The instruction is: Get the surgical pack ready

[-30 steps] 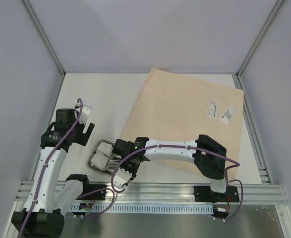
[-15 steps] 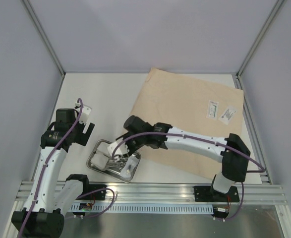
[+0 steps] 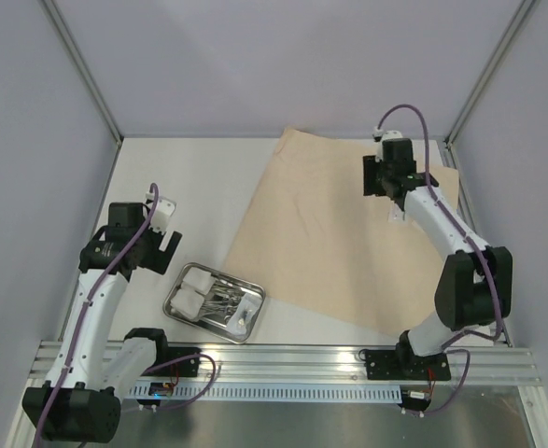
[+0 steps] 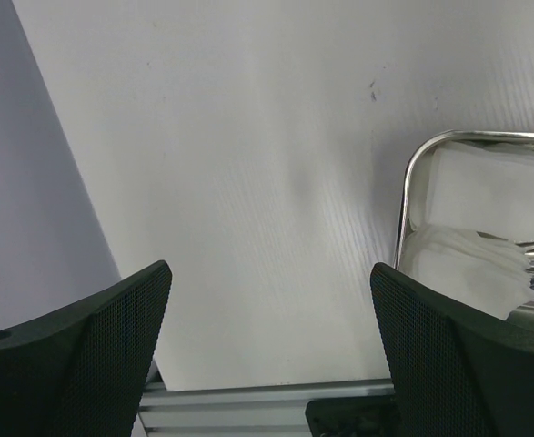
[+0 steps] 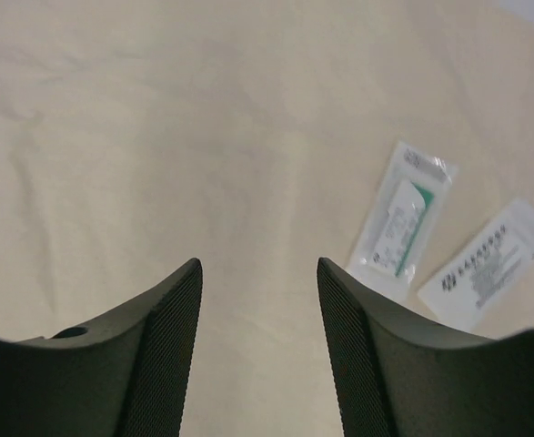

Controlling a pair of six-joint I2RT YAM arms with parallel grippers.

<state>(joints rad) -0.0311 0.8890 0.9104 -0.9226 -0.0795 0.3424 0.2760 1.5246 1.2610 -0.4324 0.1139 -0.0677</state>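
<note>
Swinging away from the steel tray [image 3: 173, 304], my right arm now reaches to the far right of the table [image 3: 189, 187]. My right gripper [image 5: 258, 269] hangs with its jaws apart and nothing between them, over the tan wrap sheet [image 5: 157, 137]. Two small clear packets [image 5: 403, 223] lie on the sheet just right of it. My left gripper [image 4: 268, 273] stands wide and empty above bare table. The tray beside it holds white gauze pads [image 4: 471, 259] and steel clamps [image 3: 222, 301], just off the sheet's near-left edge.
</note>
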